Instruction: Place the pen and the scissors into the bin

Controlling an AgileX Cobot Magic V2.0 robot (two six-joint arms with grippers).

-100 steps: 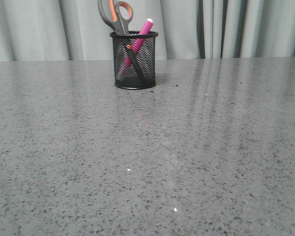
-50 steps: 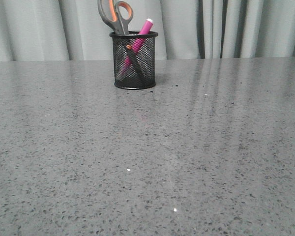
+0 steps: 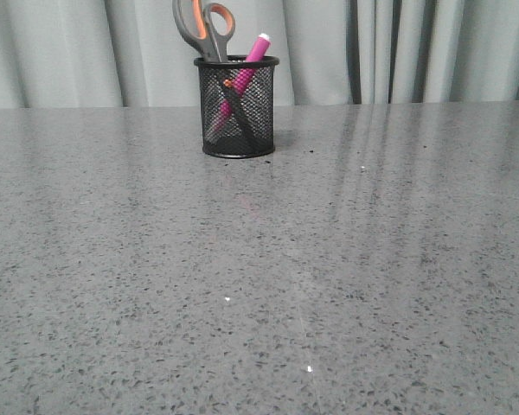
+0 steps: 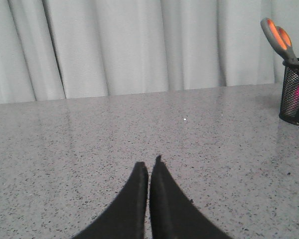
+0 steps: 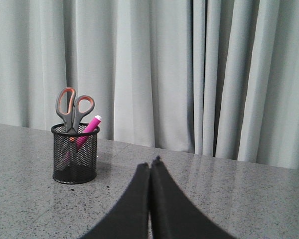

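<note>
Black mesh bin point(image 3: 236, 108) with scissors point(image 3: 204, 28) and pen point(image 3: 245, 73) inside, unlabelled.

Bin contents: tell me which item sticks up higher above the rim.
The scissors; their orange-lined handles rise well above the bin rim, higher than the pen.

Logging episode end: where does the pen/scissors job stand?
Done: the scissors and the pen both stand inside the bin, tops poking above its rim. In hand: nothing; the left gripper and the right gripper are shut and empty, away from the bin. Left: nothing visible.
</note>
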